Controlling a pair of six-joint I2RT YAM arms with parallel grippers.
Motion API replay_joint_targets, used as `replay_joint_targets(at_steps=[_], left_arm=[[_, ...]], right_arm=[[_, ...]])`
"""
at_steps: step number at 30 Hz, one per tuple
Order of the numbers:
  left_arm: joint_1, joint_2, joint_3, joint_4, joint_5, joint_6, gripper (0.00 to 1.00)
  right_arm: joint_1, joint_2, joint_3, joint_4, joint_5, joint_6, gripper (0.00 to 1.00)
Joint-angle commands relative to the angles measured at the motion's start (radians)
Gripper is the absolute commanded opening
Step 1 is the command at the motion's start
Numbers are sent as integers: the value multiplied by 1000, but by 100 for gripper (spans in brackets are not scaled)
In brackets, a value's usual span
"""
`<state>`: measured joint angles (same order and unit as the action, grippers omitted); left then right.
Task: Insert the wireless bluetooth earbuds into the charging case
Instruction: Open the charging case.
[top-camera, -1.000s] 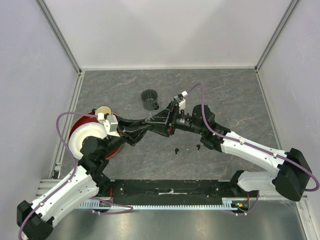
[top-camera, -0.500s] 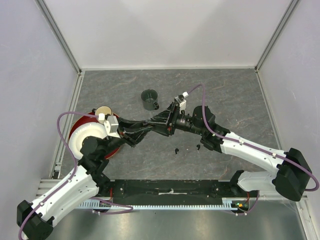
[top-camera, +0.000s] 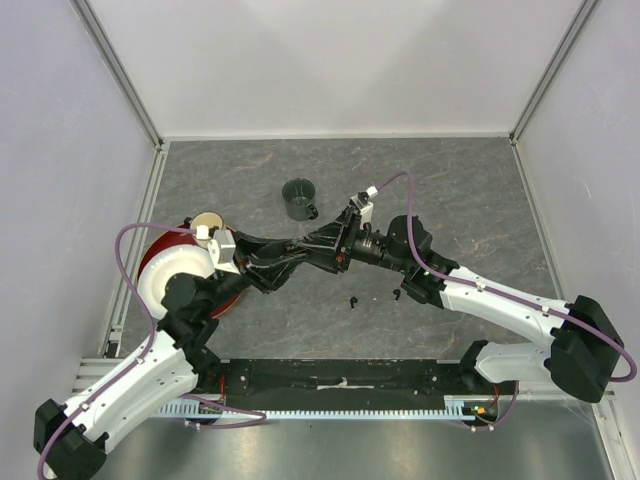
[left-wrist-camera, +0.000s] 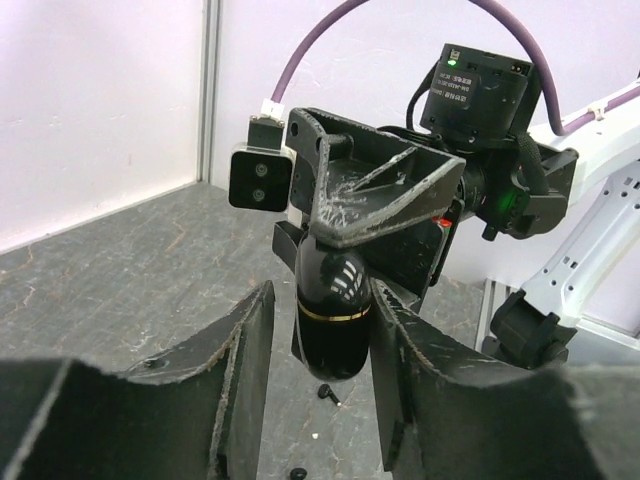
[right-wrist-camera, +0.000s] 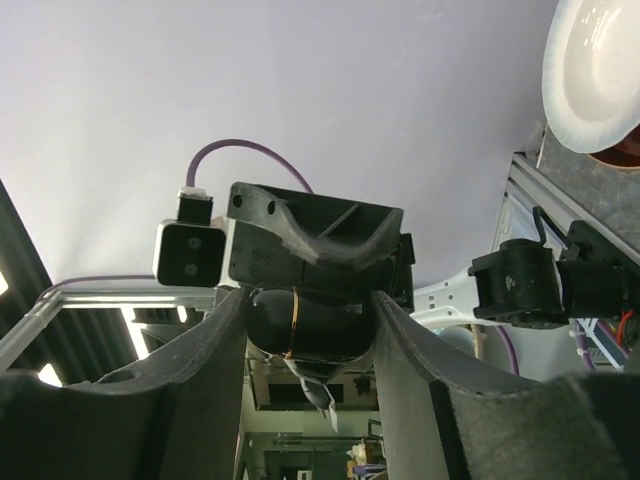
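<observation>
A black charging case (left-wrist-camera: 332, 320) with a gold band hangs in mid-air between both grippers above the table's middle (top-camera: 312, 248). My right gripper (right-wrist-camera: 310, 300) is shut on the case (right-wrist-camera: 310, 328), both fingers pressing its sides. My left gripper (left-wrist-camera: 325, 300) faces it with its fingers around the case's lower end; one finger touches, the other shows a small gap. Two black earbuds (top-camera: 353, 301) (top-camera: 397, 294) lie on the table below; both also show in the left wrist view (left-wrist-camera: 328, 393). I cannot make out the cream-white earbuds.
A dark green mug (top-camera: 298, 198) stands behind the grippers. A white plate (top-camera: 172, 272) on a red bowl and a cream cup (top-camera: 207, 221) sit at the left by my left arm. Grey walls enclose the table.
My right gripper has closed on the case, and the left fingers have opened a little. The earbuds on the table have not moved.
</observation>
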<state>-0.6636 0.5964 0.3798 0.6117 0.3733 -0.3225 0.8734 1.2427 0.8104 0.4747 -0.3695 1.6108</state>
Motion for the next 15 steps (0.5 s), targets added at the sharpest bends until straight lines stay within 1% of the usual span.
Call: replay_joint_targets(at_steps=[1,4,15], left_arm=[[-2,-6,-27,89,-42,-52,52],[-2,-6,-41,115,-40,-50,54],[-2,14,-45,192,-43,-43,54]], right_arm=[[-1,-5,-4,136,-13,46,7],[-2,-5,-4,136,-8,46,7],[-2,4,-13,140,-9,61,6]])
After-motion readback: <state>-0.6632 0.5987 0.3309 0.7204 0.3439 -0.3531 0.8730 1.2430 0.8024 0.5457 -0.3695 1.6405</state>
